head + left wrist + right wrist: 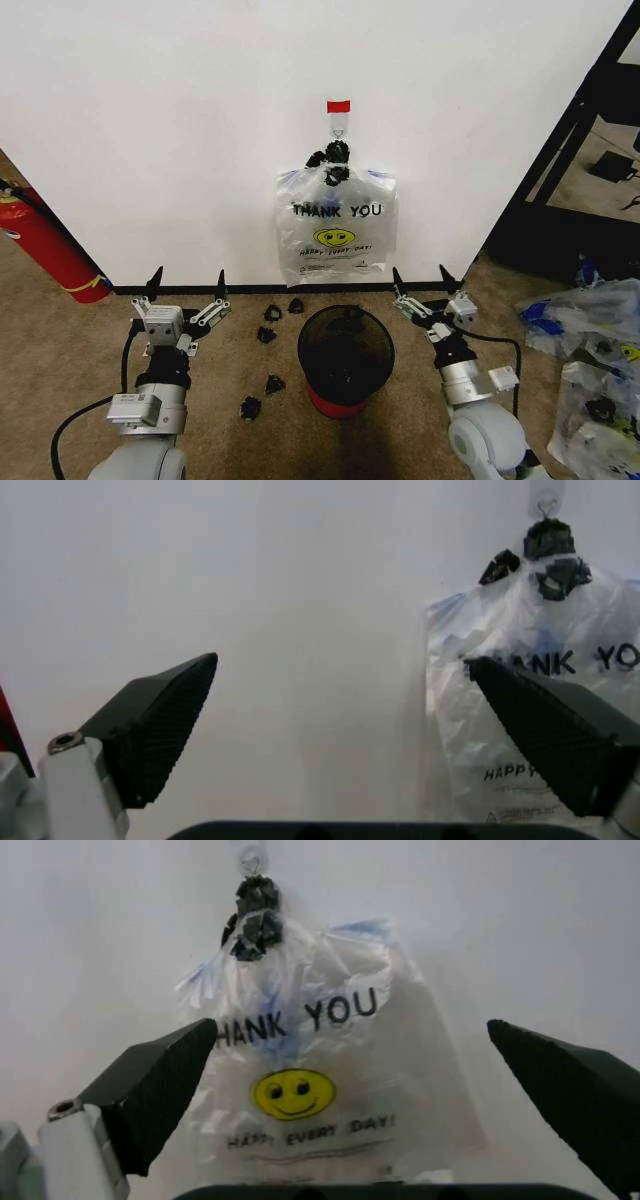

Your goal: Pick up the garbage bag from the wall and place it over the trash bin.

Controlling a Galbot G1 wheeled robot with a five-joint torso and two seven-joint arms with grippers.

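Both sets of jaws are spread wide and hold nothing, and the garbage bag (336,225) hangs on the wall (200,120).

The left gripper (187,287) and the right gripper (420,283) are held high above the brown carpet (60,350), one on each side of the trash bin (346,358), with their pointy black fingers (160,720) aimed at the wall. The bag is thin, crinkly, see-through white plastic with black "THANK YOU" words and a yellow smiley face. Its top hangs from a small metal hook (339,127) under a red tape strip (339,106). The bin is round black wire mesh with a red base, just below the bag. Small black clips (270,335) lie on the carpet near the bin. A red fire extinguisher (45,245) leans far to the left, and more bags (590,330) are piled on the right.
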